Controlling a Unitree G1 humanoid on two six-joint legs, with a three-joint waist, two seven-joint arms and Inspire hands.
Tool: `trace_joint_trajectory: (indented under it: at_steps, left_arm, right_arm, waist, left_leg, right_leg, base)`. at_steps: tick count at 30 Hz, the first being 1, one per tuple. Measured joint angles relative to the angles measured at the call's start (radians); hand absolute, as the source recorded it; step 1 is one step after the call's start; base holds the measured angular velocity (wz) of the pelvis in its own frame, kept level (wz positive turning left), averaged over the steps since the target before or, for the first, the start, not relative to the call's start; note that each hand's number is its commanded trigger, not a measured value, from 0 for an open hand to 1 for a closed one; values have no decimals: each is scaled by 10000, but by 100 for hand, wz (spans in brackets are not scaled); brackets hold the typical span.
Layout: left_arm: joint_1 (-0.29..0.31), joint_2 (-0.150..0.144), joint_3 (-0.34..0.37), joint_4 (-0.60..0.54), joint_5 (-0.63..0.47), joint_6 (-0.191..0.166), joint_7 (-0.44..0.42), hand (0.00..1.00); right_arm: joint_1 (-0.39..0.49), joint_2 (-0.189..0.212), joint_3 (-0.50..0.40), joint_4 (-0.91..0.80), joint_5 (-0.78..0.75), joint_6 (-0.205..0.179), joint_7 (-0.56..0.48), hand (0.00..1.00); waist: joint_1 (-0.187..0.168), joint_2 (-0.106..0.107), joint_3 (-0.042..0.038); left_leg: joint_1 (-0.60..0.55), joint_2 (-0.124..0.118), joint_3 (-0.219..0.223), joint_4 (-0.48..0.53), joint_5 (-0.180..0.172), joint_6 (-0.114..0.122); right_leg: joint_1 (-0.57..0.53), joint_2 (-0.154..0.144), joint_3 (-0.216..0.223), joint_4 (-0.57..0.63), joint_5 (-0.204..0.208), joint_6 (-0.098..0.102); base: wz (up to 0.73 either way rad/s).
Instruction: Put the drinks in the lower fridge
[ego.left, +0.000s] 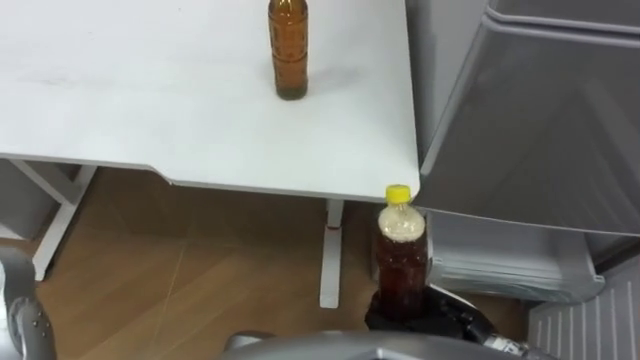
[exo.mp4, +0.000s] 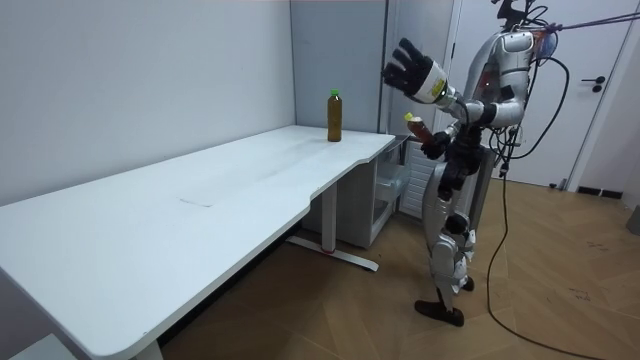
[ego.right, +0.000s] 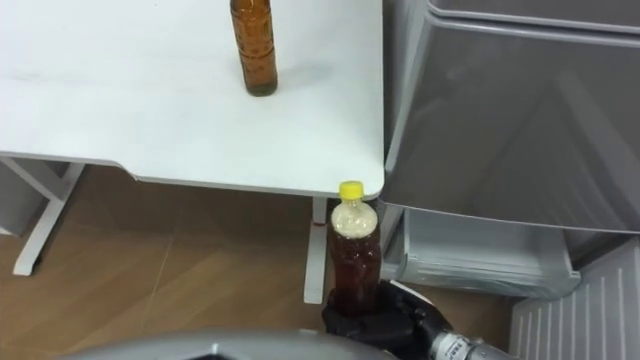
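My right hand (ego.right: 375, 318) is shut on the lower part of a bottle of brown drink with a yellow cap (ego.right: 351, 245). I hold it tilted just off the table's near corner, in front of the grey fridge (ego.right: 500, 120). In the room view this bottle (exo.mp4: 418, 128) is at my chest. A second brown bottle (ego.left: 288, 50) stands upright on the white table (ego.left: 150, 100) near its far edge, and the room view shows its green cap (exo.mp4: 334, 116). My left hand (exo.mp4: 408, 68) is raised to about shoulder level, open, with its fingers spread and nothing in it.
I stand at the table's end by the fridge. The fridge's lower compartment (ego.right: 480, 255) is open, with a pale drawer or shelf showing below the grey upper door. A white table leg (ego.left: 330, 255) stands on the wooden floor under the table's end.
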Motion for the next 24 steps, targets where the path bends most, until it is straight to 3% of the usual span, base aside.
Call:
trace_joint_trajectory:
  at_steps: [3, 8, 16, 18, 21, 24]
  left_arm:
    - [368, -8, -228, 1267, -456, 175, -5, 0]
    - [1060, -34, -1344, 3079, -2002, 477, -78, 0]
    - [1164, -84, -2896, 5946, -2328, 997, -715, 0]
    - [1092, -78, -3294, 6928, -2391, 1353, -1013, 0]
    - [1120, -64, -3654, 7633, -2376, 1576, -1365, 0]
    - [1141, -54, -4095, 8715, -2372, 1881, -2211, 0]
  right_arm:
    - [-13, 22, -4, -88, 86, 1, -103, 100]
    - [-14, 35, 10, -115, 113, 1, -415, 100]
    - [-205, 70, 89, -23, 556, 206, -900, 100]
    - [-371, 67, 97, 208, 1086, 286, -1218, 100]
    - [-529, 64, 112, 220, 1446, 401, -1563, 100]
    - [-722, 60, 100, 220, 1618, 409, -1881, 100]
  waist:
    - [-38, -20, 5]
    - [-58, -88, 15]
    - [-306, -189, 36]
    - [-407, -196, 42]
    - [-509, -236, 64]
    - [-679, -197, 57]
  left_leg:
    - [60, -8, 5, -13, 0, 0]
    - [46, -24, -57, -28, -1, 0]
    - [88, -22, -34, -84, 2, -4]
    - [96, -26, 18, -162, -1, -1]
    - [38, -25, 47, -181, -1, -2]
    - [-49, -23, 89, -179, -1, -1]
  right_leg:
    - [86, -4, -14, -31, 0, 0]
    - [138, 3, -30, -164, -1, 3]
    - [162, -4, -68, -169, -1, 2]
    - [135, -10, -31, -175, -2, 4]
    - [45, -4, 8, -167, -2, 4]
    - [-51, -5, 41, -169, -2, 4]
  base:
    - [0]
    - [1]
    - [-2]
    - [-7]
    - [-4]
    - [0]
